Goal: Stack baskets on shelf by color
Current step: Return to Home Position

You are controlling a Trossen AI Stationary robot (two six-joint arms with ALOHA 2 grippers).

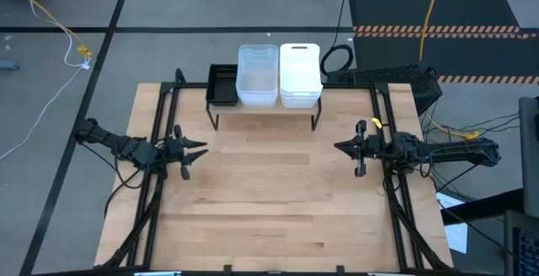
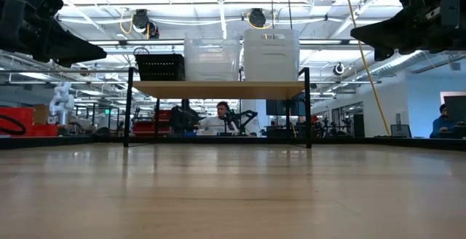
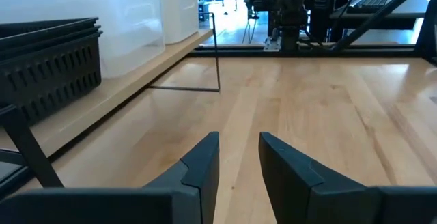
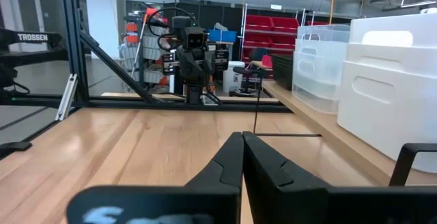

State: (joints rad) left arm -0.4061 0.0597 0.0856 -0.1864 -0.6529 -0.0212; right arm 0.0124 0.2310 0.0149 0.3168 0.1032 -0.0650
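the black baskets (image 1: 223, 85), clear baskets (image 1: 258, 76) and white baskets (image 1: 300, 76) sat left to right on the far shelf (image 1: 263, 108). the left end effector (image 3: 239, 139) hovered slightly parted, empty; the right end effector (image 4: 242, 136) was pinched together, empty.

The left gripper (image 3: 239, 166) hangs above the table (image 3: 328, 115), fingers a little apart. Ahead, off to one side, the shelf (image 3: 130, 91) carries black baskets (image 3: 48, 63) nearest it, clear baskets (image 3: 133, 26) next, white baskets (image 3: 181, 5) farthest. Straight ahead, well apart, stands the other arm (image 3: 290, 9)
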